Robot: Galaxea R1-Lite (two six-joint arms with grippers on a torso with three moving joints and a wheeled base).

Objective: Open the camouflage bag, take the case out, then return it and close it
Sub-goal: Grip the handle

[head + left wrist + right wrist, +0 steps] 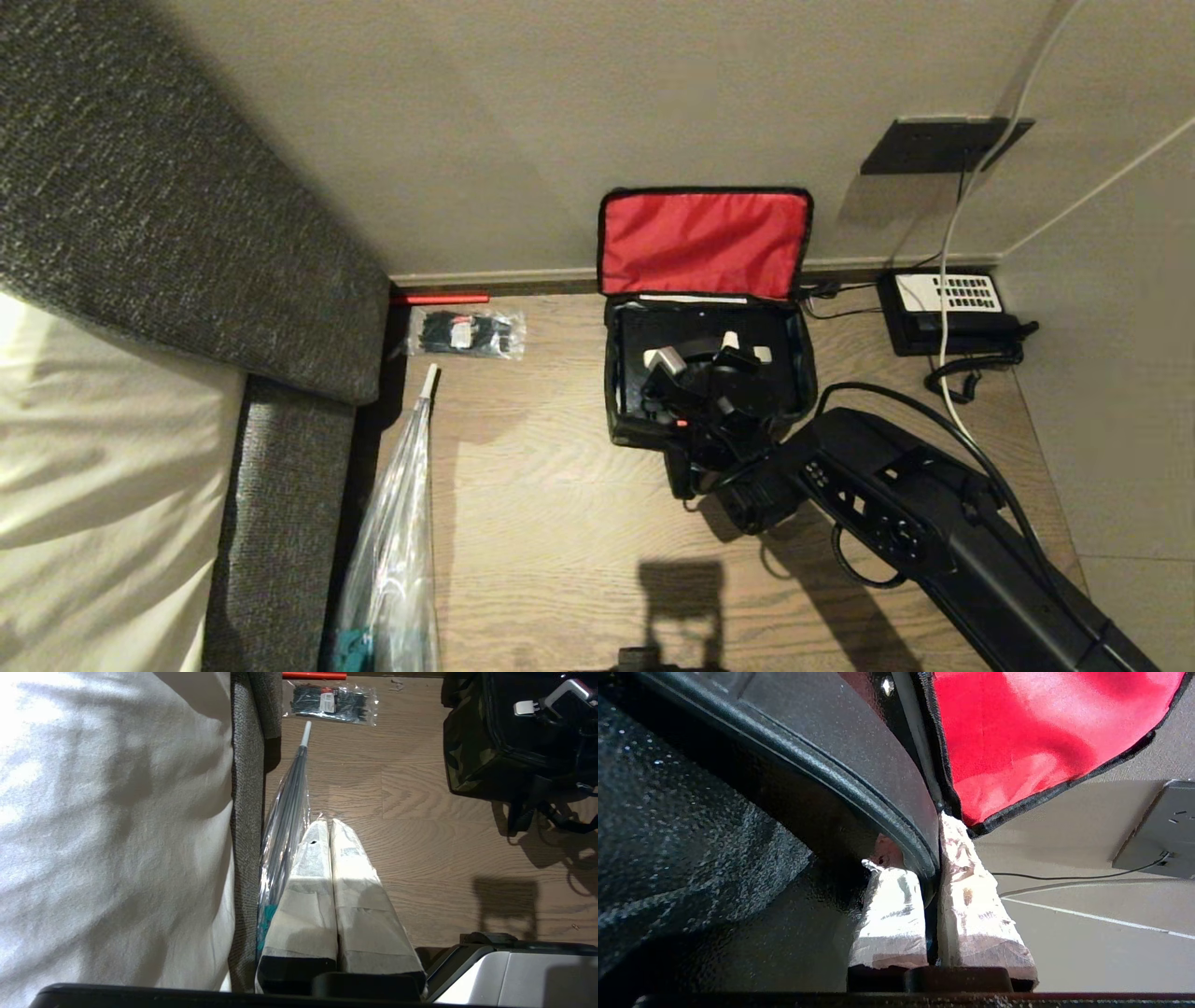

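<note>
The camouflage bag stands open on the wooden surface, its red-lined lid leaning back against the wall. The black case lies inside it. My right gripper reaches down into the bag from the near right. In the right wrist view the right gripper is shut on the case's thick black rim, with the red lid behind. My left gripper hangs parked near the left, shut and empty, with the bag off to its far right.
A black telephone with a white keypad sits to the right of the bag, its cord trailing near my right arm. A packet of cable ties and a clear plastic umbrella lie left. A grey upholstered edge borders the left.
</note>
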